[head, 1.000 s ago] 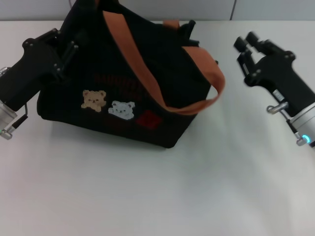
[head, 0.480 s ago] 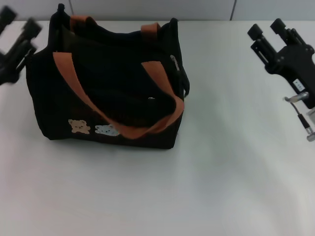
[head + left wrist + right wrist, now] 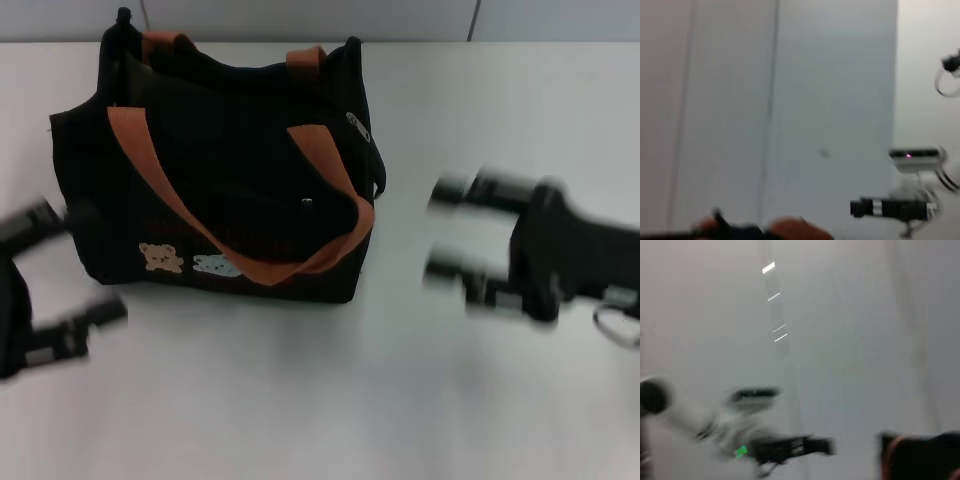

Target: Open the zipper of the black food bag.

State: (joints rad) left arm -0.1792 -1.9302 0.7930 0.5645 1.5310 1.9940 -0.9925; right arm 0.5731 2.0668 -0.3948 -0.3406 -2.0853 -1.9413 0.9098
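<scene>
Left gripper [image 3: 60,300]: jaws apart, empty, beside the bag's left front corner.
Right gripper [image 3: 450,230]: jaws apart, empty, right of the bag.
Black food bag [image 3: 225,165]: upright on the counter [image 3: 320,400], between both grippers.
Zipper [image 3: 358,125]: along the top; what is inside cannot be told.

In the head view the left tool [image 3: 75,270] is smeared by motion blur and cut off by the picture's left edge; whether its fingers are parted cannot be told; the right tool [image 3: 450,232] is likewise blurred, its arm cut by the right edge; the zipper [image 3: 362,135] is seen only as a short stretch, the rest being lost against the black food bag [image 3: 220,170]; in both wrist views the bag is reduced to a blurred sliver at the lower edge.
</scene>
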